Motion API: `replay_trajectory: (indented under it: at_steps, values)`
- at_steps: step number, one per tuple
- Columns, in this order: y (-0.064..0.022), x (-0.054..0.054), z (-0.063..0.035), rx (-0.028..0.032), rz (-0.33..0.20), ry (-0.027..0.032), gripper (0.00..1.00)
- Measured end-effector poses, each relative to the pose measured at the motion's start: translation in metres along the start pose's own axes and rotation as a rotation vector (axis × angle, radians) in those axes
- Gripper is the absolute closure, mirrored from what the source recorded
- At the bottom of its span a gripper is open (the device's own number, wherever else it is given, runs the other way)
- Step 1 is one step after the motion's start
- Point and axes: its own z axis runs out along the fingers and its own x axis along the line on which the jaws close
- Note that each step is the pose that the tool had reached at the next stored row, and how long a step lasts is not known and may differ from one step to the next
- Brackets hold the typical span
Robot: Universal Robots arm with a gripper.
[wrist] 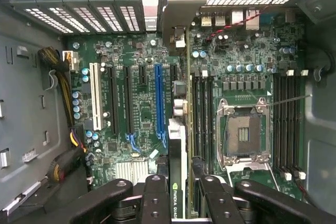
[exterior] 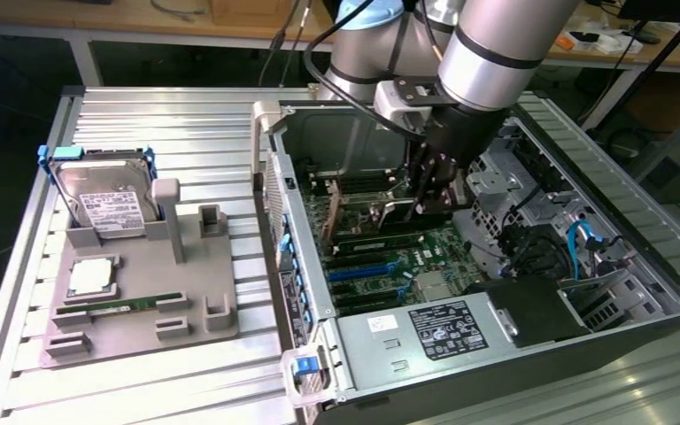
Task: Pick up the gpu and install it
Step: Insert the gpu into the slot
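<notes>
Over on the exterior view's left, a grey plastic holder tray sits on the ribbed aluminium tabletop. It carries a silver hard drive with a white label and blue frame. Nearer the front of the tray are a square silvery processor chip and a narrow green memory stick.

Next to the tray, the open black tower computer case lies on its side, and the arm reaches down into it. Its black two-fingered hand is inside, low over the green motherboard. The hand is clamped on the gpu, a thin dark card with a black face, held on edge with one finger pressed to each side. In the wrist view the card stands between the long blue expansion slot and the row of black memory slots. Its far end reaches towards the grey rear slot openings. I cannot tell whether it is seated in a slot.

Past the memory slots is the bare square metal processor socket. Further to the exterior view's right are the grey power supply box with a white label and a loop of light blue cable.
</notes>
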Motion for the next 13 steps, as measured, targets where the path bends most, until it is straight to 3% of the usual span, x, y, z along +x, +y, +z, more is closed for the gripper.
replay_trajectory:
  at_steps: [8, 13]
  values:
    - [0.0101, 0.013, 0.0038, 0.0091, -0.001, -0.0003, 0.73]
    - [0.0123, 0.014, 0.0113, 0.0106, 0.000, -0.0004, 0.73]
